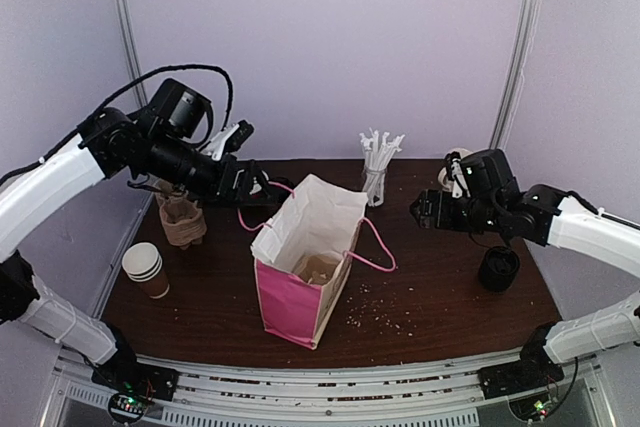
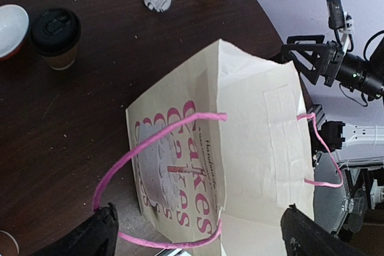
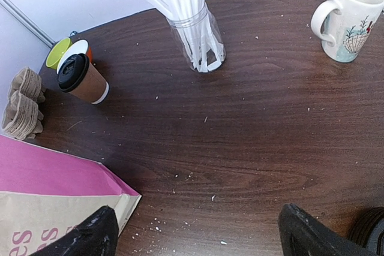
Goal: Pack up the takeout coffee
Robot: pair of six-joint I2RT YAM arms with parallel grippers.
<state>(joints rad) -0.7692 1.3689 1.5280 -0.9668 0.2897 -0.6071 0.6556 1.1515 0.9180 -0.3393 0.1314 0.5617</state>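
Observation:
The takeout coffee (image 3: 84, 79), a brown paper cup with a black lid, stands upright at the back of the table behind the bag; it also shows in the left wrist view (image 2: 57, 37). In the top view my left arm hides it. The open paper bag (image 1: 310, 247), pink and cream with pink handles, stands mid-table. My left gripper (image 1: 255, 182) is open and empty above the bag's back left edge, its fingers either side of one pink handle (image 2: 150, 148). My right gripper (image 1: 420, 209) is open and empty above bare table, right of the bag.
A jar of white straws (image 1: 378, 172) and a white mug (image 3: 348, 16) stand at the back. A black lid stack (image 1: 498, 269) is at the right. Lidless cups (image 1: 145, 269) and paper carriers (image 1: 182, 219) stand left. Crumbs lie near the bag.

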